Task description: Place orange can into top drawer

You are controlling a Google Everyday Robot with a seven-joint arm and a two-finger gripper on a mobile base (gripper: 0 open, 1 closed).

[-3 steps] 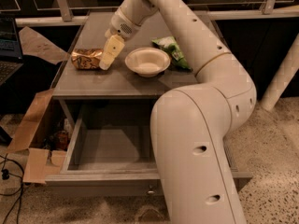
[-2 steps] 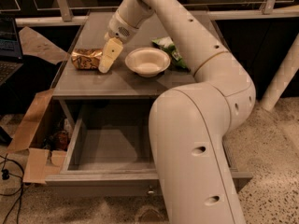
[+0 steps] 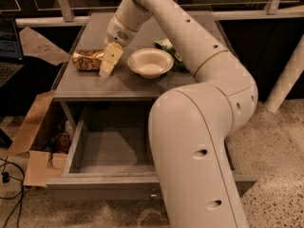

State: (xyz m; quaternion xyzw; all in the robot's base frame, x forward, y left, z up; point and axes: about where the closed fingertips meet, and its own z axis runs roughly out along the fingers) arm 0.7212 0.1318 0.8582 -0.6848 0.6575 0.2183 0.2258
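Observation:
The orange can [image 3: 87, 60] lies on its side on the grey table top, at its left side. My gripper [image 3: 108, 61] hangs down from the long cream arm and is right beside the can's right end, low over the table. The top drawer [image 3: 112, 152] is pulled wide open below the table top and its inside is bare. Its front panel with the small knob [image 3: 153, 194] faces the camera. My arm's big lower links cover the drawer's right half.
A cream round bowl [image 3: 150, 62] stands right of the gripper, with a green snack bag [image 3: 170, 48] behind it. An open cardboard box [image 3: 34, 137] sits on the floor at the left. A laptop [image 3: 6, 47] is at the far left. A white post [image 3: 287, 78] stands at the right.
My gripper has moved a little down and left, closer to the can's right end. The can, the bowl and the drawer have not moved.

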